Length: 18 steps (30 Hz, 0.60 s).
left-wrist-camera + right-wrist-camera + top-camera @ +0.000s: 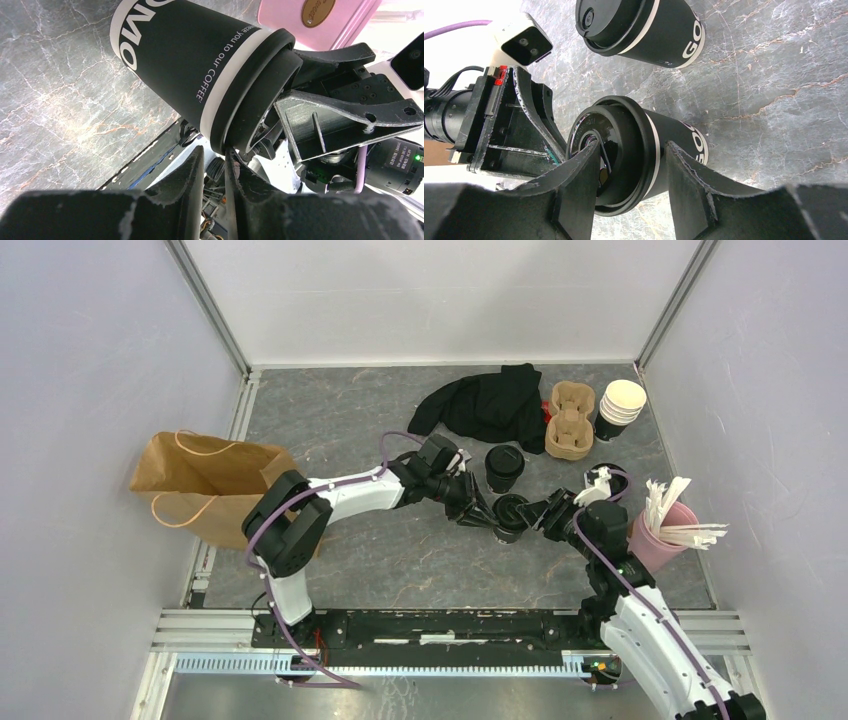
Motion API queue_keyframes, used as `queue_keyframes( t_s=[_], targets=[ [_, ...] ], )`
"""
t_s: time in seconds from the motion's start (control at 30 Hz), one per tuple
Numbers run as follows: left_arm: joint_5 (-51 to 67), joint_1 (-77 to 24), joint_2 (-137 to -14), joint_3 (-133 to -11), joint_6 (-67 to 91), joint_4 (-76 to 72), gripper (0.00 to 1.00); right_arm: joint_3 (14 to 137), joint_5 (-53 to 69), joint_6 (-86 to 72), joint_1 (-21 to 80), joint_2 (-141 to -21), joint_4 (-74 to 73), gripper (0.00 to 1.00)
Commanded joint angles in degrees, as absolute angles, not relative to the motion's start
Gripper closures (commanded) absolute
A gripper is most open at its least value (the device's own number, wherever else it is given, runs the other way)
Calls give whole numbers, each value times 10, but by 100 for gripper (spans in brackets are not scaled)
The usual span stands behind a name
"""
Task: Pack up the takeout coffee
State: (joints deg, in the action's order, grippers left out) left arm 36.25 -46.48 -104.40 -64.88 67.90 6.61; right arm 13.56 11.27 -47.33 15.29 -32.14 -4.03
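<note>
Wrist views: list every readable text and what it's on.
"OMO": large white letters, cut off, on the near lidded cup, left wrist view.
"you to our COFFEE": small print by that cup's rim, its start hidden.
"GO": white, cut off, on the same cup in the right wrist view, and again on the far lidded cup.
Brown oval label on the pink cup: blurred.
Embossing on the near cup's lid: too small.

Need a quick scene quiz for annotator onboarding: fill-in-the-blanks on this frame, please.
The left gripper grips the nearer lidded black paper cup at its ___. The crumpled brown paper bag lies on the robot's ___ side. The pale stirrer sticks stand in a ___ cup. Missing: lid; left; pink.
</note>
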Motion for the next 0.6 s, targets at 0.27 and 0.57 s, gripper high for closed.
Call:
queue_keyframes(
  t_s=[0.27, 0.57],
  targets=[
    [213, -449, -1145, -597, 596, 221, 76, 86, 82, -458, 148, -348, -105, 45],
    [185, -450, -1135, -636, 508, 247, 72, 123, 109, -401, 133, -365, -128, 42]
  ],
)
